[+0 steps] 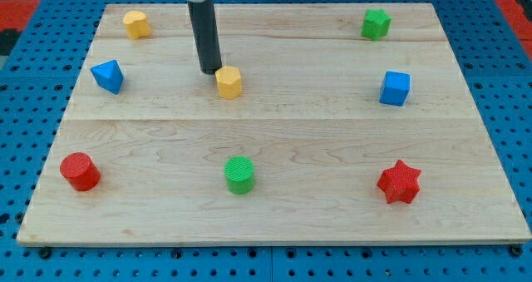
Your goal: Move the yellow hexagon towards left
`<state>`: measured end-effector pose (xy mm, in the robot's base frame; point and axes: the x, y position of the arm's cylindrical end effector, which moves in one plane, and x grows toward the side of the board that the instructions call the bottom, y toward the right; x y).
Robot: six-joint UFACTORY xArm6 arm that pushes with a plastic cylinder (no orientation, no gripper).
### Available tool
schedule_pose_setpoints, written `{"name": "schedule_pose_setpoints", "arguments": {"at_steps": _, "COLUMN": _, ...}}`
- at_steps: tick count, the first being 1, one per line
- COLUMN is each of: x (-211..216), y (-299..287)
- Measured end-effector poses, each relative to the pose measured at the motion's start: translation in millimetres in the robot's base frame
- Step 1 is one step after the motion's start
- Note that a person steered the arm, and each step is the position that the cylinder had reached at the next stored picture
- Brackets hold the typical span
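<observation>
My tip (pixel 209 71) rests on the wooden board (pixel 274 215) in its upper left part, holding nothing. The yellow hexagon (pixel 229 81) sits just beside it at about four o'clock, seemingly touching.

Lab bench setup, wooden board (pixel 274 132) on blue perforated pegboard (pixel 33 107), red edges
</observation>
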<state>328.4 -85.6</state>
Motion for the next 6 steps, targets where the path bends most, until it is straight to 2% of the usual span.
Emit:
{"name": "schedule_pose_setpoints", "arguments": {"at_steps": 1, "x": -36, "y": 36}}
{"name": "schedule_pose_setpoints", "arguments": {"at_steps": 3, "x": 42, "y": 46}}
{"name": "schedule_pose_setpoints", "arguments": {"at_steps": 4, "x": 44, "y": 47}}
{"name": "schedule_pose_setpoints", "arguments": {"at_steps": 5, "x": 62, "y": 77}}
{"name": "schedule_pose_setpoints", "arguments": {"at_steps": 6, "x": 82, "y": 63}}
